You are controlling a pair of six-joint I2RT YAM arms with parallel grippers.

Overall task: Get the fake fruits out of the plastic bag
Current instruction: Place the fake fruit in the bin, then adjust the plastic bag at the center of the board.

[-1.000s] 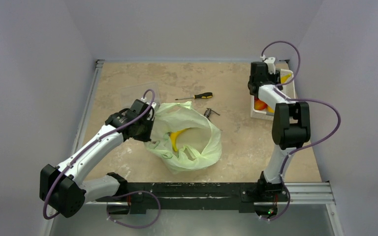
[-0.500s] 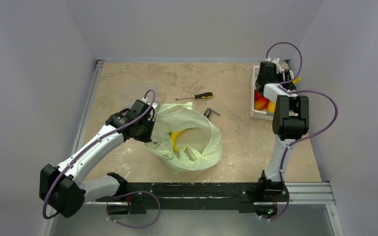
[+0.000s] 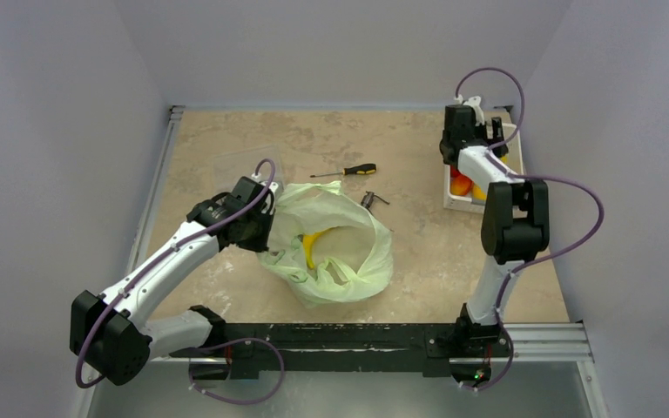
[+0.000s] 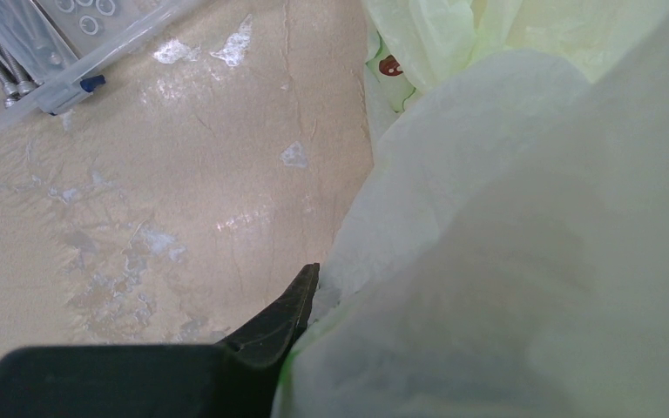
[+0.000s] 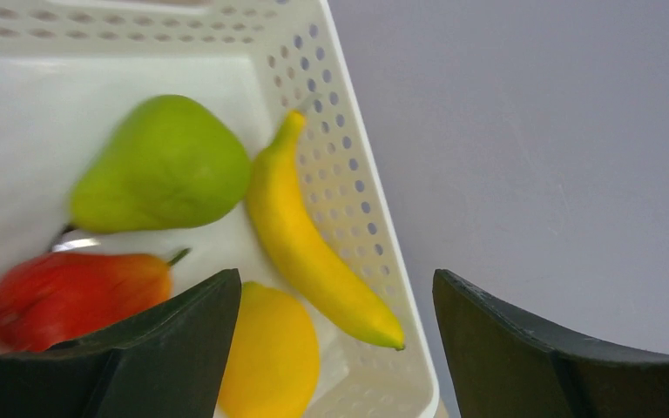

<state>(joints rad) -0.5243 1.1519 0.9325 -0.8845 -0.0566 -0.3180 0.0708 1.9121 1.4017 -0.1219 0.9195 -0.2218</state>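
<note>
left hand (image 3: 261, 228) is down at the left edge of the plastic bag (image 3: 353, 257), jaws closed right up. from its wrist camera only one dark finger (image 4: 283, 318) shows, with pale bag film bunched over the spot where the other would be. it looks pinched on the bag's rim.

the bag sits crumpled in the middle of the worktop (image 3: 427, 261), its mouth gaping upward, and a yellow banana (image 3: 313, 244) lies inside it, in plain sight from above.

over at the far right, the right hand (image 5: 333, 287) hangs above the white basket (image 5: 348, 174), jaws spread wide and nothing between them. its wrist camera shows four of the fruits in the basket:
- a green pear (image 5: 161, 165) is toward the far side.
- a second banana (image 5: 314, 252) lies along the perforated wall, just beside the pear.
- a red fruit (image 5: 70, 292) is low on the left and a bit blurred.
- an orange-yellow fruit (image 5: 270, 357) is partly tucked behind the hand's left finger.

the basket itself is at the far right edge of the worktop, close to the wall.

elsewhere on the worktop, a yellow-and-black screwdriver (image 3: 348, 171) lies just beyond the bag. a small dark metal piece (image 3: 373, 200) lies near the bag's far right side. a clear box (image 4: 35, 43) holding screws and washers is off to the bag's far left.
</note>
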